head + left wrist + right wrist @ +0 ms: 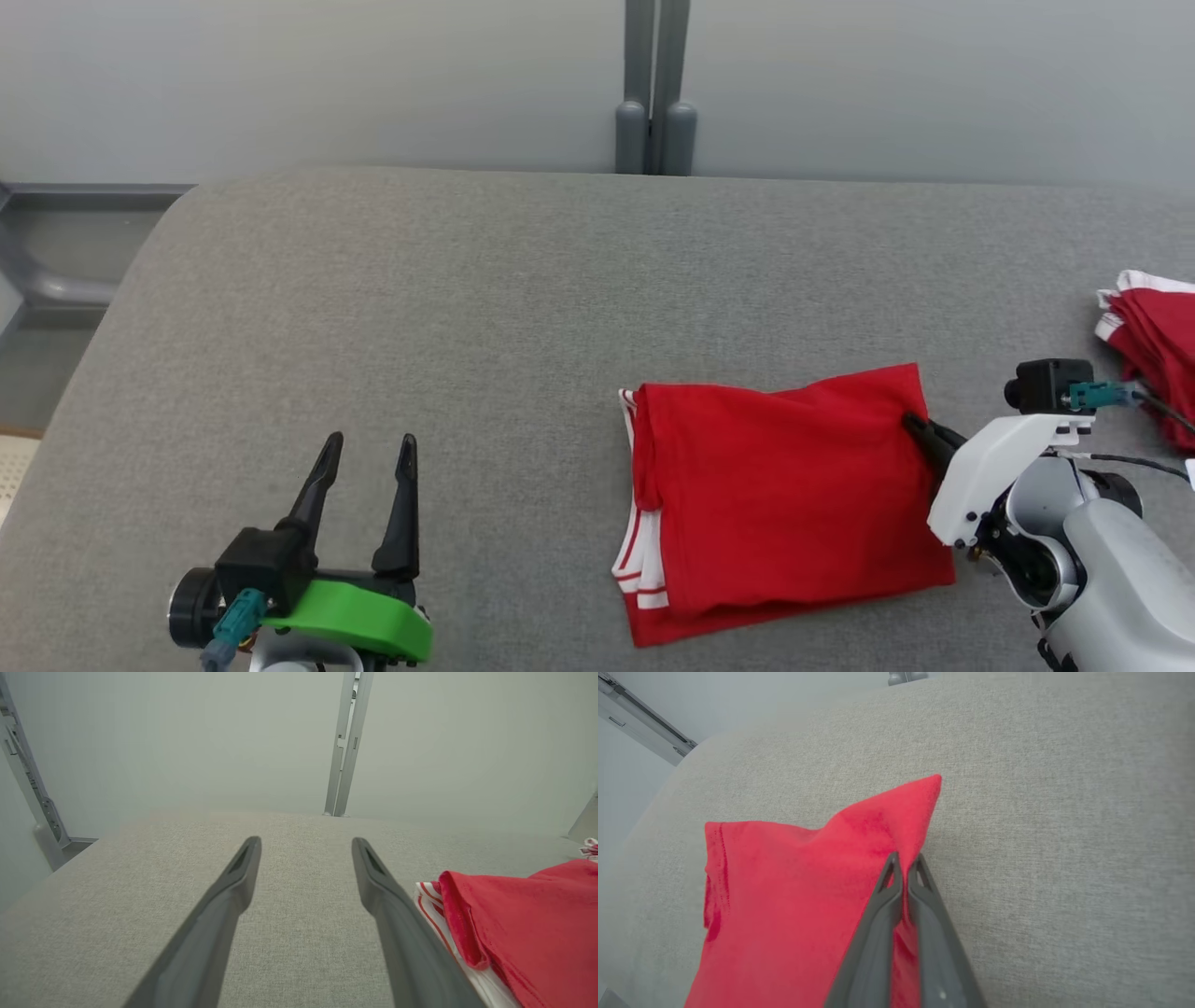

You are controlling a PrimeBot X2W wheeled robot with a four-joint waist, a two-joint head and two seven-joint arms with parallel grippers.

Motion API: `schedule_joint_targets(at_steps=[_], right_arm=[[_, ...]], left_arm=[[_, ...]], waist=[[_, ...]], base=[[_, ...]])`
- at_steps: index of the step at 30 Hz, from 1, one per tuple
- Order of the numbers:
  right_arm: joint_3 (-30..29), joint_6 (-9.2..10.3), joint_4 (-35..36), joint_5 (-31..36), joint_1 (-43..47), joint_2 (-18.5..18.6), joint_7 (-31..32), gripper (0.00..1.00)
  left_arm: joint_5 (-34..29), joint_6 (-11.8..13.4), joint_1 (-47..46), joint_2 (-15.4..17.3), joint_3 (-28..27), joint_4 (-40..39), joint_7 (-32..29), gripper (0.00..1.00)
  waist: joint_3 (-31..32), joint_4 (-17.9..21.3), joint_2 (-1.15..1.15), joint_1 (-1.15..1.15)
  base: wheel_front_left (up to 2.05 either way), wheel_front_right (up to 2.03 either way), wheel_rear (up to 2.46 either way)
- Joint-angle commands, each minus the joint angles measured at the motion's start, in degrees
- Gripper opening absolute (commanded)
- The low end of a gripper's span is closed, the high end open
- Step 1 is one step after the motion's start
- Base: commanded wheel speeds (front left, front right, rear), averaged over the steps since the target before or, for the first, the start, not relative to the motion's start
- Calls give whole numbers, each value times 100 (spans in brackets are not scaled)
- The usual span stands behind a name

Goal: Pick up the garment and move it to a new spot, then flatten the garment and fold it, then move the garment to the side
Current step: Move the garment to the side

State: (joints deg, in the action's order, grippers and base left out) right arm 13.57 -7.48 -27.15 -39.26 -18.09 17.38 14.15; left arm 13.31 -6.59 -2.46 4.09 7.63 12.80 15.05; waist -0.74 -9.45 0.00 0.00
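Head high, wrists low; common garment (784,495)

Your left gripper (371,439): two long black tapering fingers (233,891), each with a recessed slot near the tip. It has a bright green wrist bracket (364,618) carrying a black camera block (266,560). A teal plug (233,623) sits under that, with a black round housing (187,609) beside it. Your right gripper (910,423) has the same dark finger shape (878,933), but its bracket is white (990,467) with small dark screws. It has a black camera cube (1041,385), and a teal connector (1094,395) feeds a thin black cable (1165,412). The forearm (1120,569) is silver-grey with a black joint ring.
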Motion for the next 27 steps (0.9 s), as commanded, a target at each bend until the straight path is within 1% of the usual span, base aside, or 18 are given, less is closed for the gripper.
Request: schedule_joint_targets(at_steps=[1,6,13,17,22,27], right_arm=[[26,-1,27,-72,-93,87,-34,0],[39,-2,52,-152,-233,227,-118,0],[61,-2,76,-246,-366,276,-324,0],[141,-2,118,-295,-405,314,-433,0],[200,-2,165,-347,-513,368,-597,0],[281,-2,186,-442,-678,408,-723,0]], left_arm=[[-51,-24,-131,-24,60,0,13,100],[2,-44,-277,-46,269,2,13,100],[-35,-55,-506,-62,479,-16,13,100],[-42,-67,-610,-66,620,3,13,100],[-69,-81,-777,-51,763,70,13,100],[-17,-82,-943,8,860,65,13,100]], waist=[[63,438,0,0],[-14,959,0,0],[-216,1684,0,0],[-349,2021,0,0],[-547,2278,0,0],[-757,2326,0,0]], base=[[0,0,0],[0,0,0],[0,0,0],[0,0,0],[0,0,0],[0,0,0]])
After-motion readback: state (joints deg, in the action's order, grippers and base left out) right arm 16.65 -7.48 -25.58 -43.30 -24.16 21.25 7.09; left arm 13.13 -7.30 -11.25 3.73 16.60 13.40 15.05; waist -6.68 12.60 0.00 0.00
